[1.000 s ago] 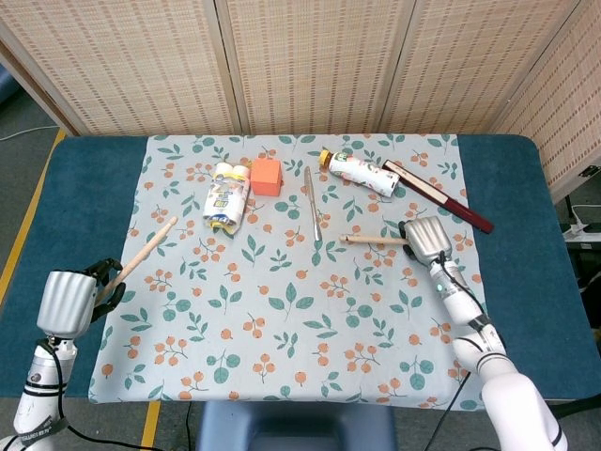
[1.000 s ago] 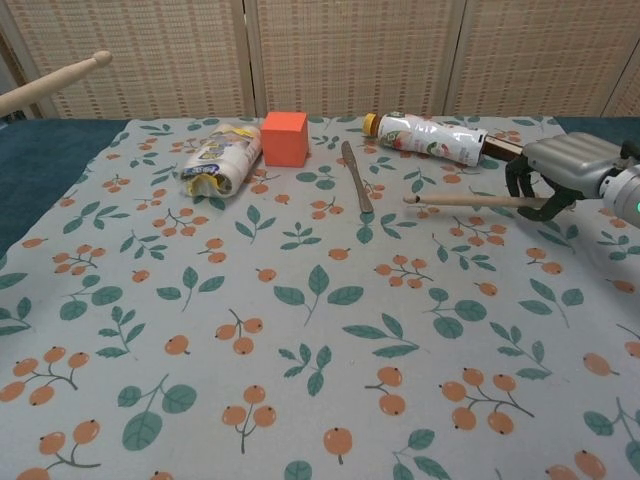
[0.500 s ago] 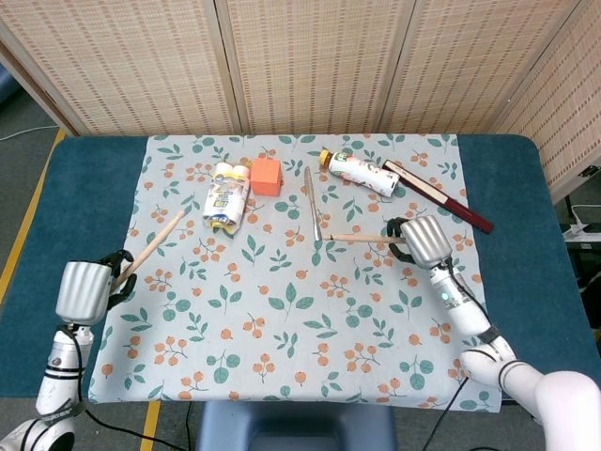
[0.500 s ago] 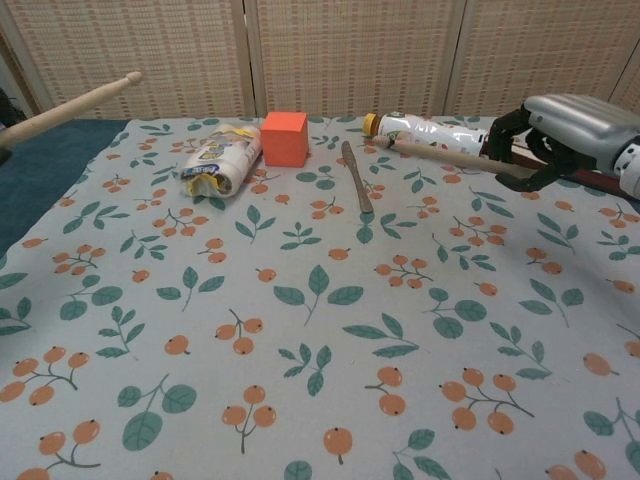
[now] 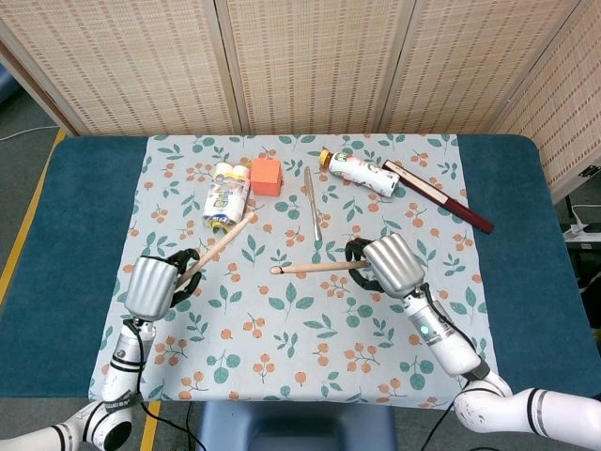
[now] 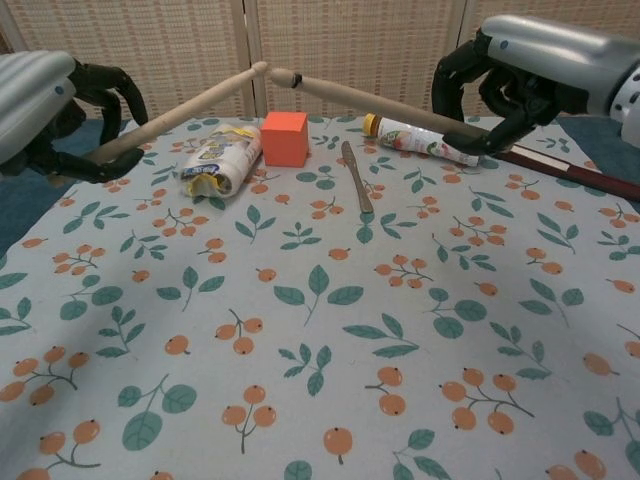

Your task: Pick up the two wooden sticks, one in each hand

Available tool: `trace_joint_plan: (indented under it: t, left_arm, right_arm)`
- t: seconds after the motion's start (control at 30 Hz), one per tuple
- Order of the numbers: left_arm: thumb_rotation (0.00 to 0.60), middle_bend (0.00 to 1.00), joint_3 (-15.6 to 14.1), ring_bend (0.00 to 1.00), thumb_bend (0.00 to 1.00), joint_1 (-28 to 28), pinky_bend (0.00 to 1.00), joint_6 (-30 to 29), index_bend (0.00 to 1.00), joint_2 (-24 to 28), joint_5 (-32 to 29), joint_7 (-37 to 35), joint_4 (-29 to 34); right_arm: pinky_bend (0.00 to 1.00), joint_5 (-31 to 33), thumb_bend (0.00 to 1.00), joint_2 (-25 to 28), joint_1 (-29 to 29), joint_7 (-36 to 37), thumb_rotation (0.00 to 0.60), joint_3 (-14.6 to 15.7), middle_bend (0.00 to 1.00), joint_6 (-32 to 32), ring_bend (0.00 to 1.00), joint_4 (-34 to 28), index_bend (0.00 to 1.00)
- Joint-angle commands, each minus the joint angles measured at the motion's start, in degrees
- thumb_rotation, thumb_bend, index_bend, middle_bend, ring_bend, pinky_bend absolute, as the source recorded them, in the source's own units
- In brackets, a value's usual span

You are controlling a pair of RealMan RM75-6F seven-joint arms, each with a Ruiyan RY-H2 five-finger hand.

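My left hand (image 5: pixel 150 284) (image 6: pixel 45 110) grips one wooden stick (image 5: pixel 222 242) (image 6: pixel 190 108), which slants up and to the right, lifted above the cloth. My right hand (image 5: pixel 392 265) (image 6: pixel 540 70) holds the other wooden stick (image 5: pixel 315 268) (image 6: pixel 370 100), which points left and is also raised off the table. In the chest view the two stick tips nearly meet above the orange cube (image 6: pixel 284 137). Both hands have their fingers curled around the stick ends.
On the leaf-patterned cloth (image 5: pixel 300 310) lie an orange cube (image 5: pixel 267 176), a crumpled snack packet (image 5: pixel 223 197) (image 6: pixel 215 160), a metal knife (image 5: pixel 313 207) (image 6: pixel 356 175), a printed bottle (image 5: pixel 359 173) (image 6: pixel 425 135) and a dark red flat stick (image 5: pixel 437 195).
My right hand has risen, and both hands have moved inward toward the table's middle, carrying their sticks. The stick tips have swung closer together.
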State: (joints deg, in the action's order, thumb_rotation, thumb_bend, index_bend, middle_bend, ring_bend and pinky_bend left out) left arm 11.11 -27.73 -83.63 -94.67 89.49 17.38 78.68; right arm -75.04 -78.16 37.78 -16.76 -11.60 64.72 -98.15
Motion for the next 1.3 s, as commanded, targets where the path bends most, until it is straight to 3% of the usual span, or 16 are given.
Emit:
trace_joint_plan:
  t: [0.03, 0.6, 0.87, 1.1, 1.3]
  left_arm:
    - [0.600, 0.86, -0.65, 1.00, 0.36, -0.37, 1.00, -0.62, 0.69, -1.19, 1.04, -0.79, 0.79]
    - [0.600, 0.86, -3.13, 1.00, 0.36, 0.13, 1.00, -1.91, 0.69, -4.43, 3.28, -4.80, 3.93]
    - [0.600, 0.86, -3.31, 1.00, 0.36, 0.33, 1.00, -1.76, 0.69, -4.03, 3.47, -4.20, 3.26]
    - [0.600, 0.86, -4.09, 1.00, 0.36, 2.11, 1.00, -2.52, 0.69, 1.65, 3.56, -2.75, 0.08]
    - [0.600, 0.86, -5.96, 1.00, 0.36, 4.98, 1.00, -2.82, 0.70, 9.47, 2.85, -5.40, -2.88]
  right_arm:
    - [1.00, 3.65, 0.50, -0.02, 1.29, -2.94, 0.600, -1.75, 0.70, -1.37, 0.82, -1.62, 0.84]
    - [1.00, 10.42, 0.50, -6.02, 5.96, -4.39, 0.600, -4.75, 0.70, -4.30, 0.82, 2.23, 0.84]
    - [1.00, 10.82, 0.50, -5.62, 5.96, -5.30, 0.600, -3.94, 0.70, -3.75, 0.82, 2.12, 0.84]
    - [1.00, 12.70, 0.50, -2.09, 4.17, -8.05, 0.600, -2.39, 0.70, -2.65, 0.82, 4.36, 0.84]
    - [1.00, 15.07, 0.50, -2.07, 1.96, -4.00, 0.600, -0.52, 0.70, -4.89, 0.80, 14.60, 0.84]
